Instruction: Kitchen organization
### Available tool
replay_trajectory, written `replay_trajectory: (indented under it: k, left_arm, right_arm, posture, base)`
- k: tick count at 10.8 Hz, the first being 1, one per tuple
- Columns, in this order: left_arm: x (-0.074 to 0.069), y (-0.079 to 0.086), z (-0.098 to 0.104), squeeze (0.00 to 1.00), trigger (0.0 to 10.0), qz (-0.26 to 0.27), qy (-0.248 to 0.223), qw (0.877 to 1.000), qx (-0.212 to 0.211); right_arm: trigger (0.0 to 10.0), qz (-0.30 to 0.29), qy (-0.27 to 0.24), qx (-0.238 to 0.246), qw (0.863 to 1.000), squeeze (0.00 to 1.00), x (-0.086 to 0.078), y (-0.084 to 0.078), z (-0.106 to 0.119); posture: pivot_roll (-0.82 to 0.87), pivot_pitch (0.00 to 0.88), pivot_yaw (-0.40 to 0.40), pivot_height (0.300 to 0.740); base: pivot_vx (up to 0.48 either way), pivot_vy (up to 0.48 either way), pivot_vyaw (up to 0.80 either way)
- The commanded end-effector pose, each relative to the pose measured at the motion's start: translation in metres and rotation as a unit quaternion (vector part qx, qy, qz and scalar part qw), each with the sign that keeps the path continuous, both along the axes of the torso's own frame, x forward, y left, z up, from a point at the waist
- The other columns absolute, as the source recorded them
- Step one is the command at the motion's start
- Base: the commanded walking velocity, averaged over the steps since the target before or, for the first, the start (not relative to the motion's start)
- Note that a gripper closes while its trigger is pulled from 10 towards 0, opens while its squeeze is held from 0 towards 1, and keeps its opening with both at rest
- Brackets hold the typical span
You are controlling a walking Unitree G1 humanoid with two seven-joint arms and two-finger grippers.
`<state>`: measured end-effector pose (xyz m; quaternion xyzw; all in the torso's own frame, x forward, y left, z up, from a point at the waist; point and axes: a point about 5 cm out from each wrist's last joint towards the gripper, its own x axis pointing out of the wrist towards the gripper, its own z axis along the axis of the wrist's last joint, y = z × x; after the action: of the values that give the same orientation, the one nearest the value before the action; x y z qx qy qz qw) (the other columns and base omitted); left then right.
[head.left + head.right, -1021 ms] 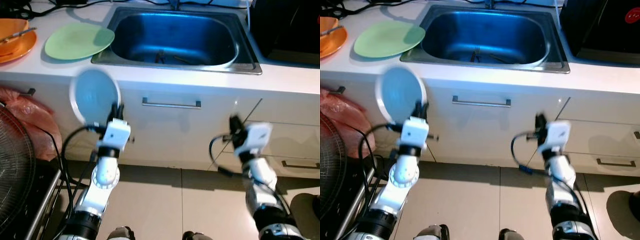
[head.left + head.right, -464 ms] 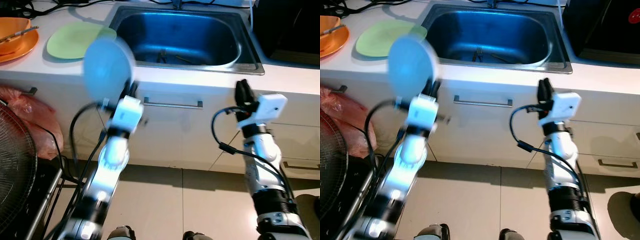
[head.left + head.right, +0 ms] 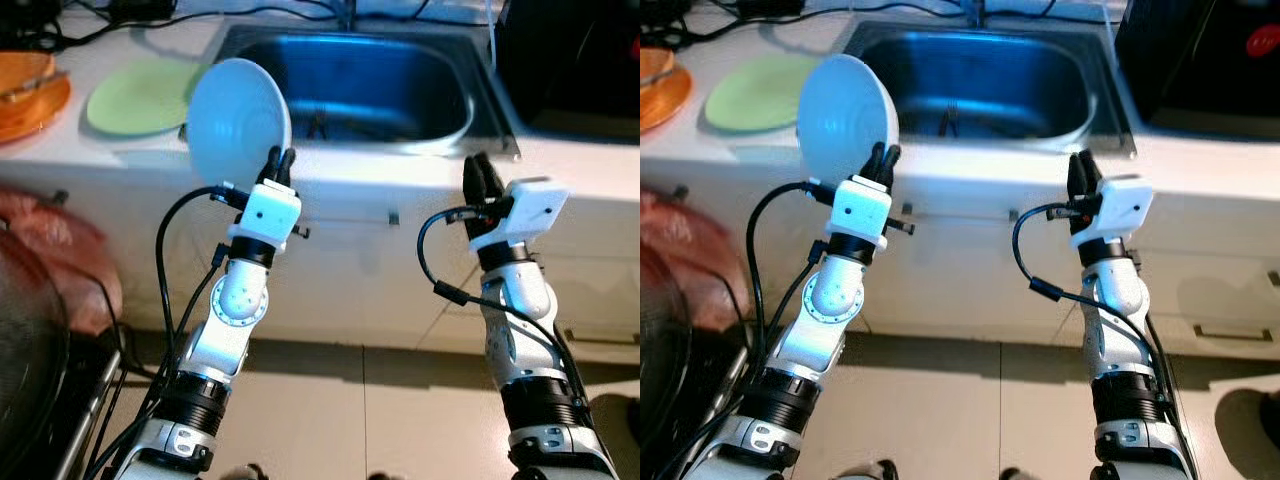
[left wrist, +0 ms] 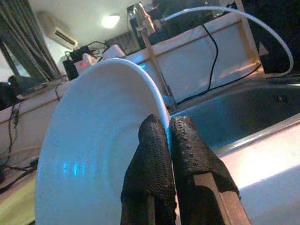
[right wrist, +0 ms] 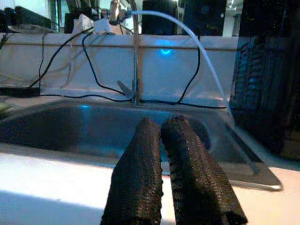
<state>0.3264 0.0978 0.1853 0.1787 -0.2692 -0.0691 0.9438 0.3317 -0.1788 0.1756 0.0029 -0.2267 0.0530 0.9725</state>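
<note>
Left wrist view shows our left gripper [image 4: 166, 140] clamped on the white bowl [image 4: 93, 154], our right gripper [image 5: 161, 140] closed on nothing, so next we judge it goes into the sink [image 3: 370, 85].

Both white arms raised, left tool [image 3: 282, 157] pinched shut, right tool [image 3: 478, 172] fingers pressed together

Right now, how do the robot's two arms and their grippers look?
Both arms are white, with rounded joints and a ribbed black ring lower down. Each wrist carries a white box, and a black cable loops beside each arm. The left gripper and the right gripper each have two long black fingers with a dotted, textured surface.
</note>
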Motion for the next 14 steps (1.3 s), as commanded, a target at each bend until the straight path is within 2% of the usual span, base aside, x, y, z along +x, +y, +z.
replay_trajectory:
  k: [1, 14]
  left_arm:
    - [0.0006, -0.0025, 0.0064, 0.0, 10.0, -0.011, -0.013, 1.0, 0.002]
    - [0.0009, -0.0057, 0.0119, 0.0, 10.0, -0.024, -0.021, 0.999, 0.008]
  right_arm:
    - [10.0, -0.002, 0.01, 0.001, 1.0, 0.0, -0.0023, 0.0004, -0.0038]
    - [10.0, 0.001, 0.017, 0.01, 1.0, 0.0, -0.0043, 0.0037, -0.0038]
  posture:
    - [0.04, 0.125, 0.014, 0.74]
    - [0.04, 0.149, 0.017, 0.74]
  base:
    - [0.416, 0.0, 0.0]
    - [0.423, 0.0, 0.0]
